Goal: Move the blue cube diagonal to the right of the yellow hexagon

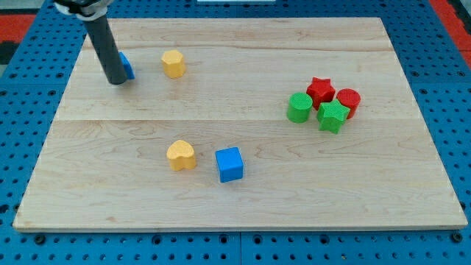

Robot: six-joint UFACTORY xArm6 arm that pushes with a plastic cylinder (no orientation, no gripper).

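The blue cube (229, 164) lies low in the middle of the wooden board (243, 206). The yellow hexagon (173, 64) lies near the view's top left. My tip (117, 81) rests on the board at the top left, touching a second blue block (126, 67) that is mostly hidden behind the rod; its shape cannot be made out. The tip is left of the yellow hexagon and far up and left of the blue cube.
A yellow heart-shaped block (181, 155) lies just left of the blue cube. At the view's right is a tight cluster: a red star (320, 90), a red cylinder (348, 101), a green cylinder (299, 107) and a green star (333, 116).
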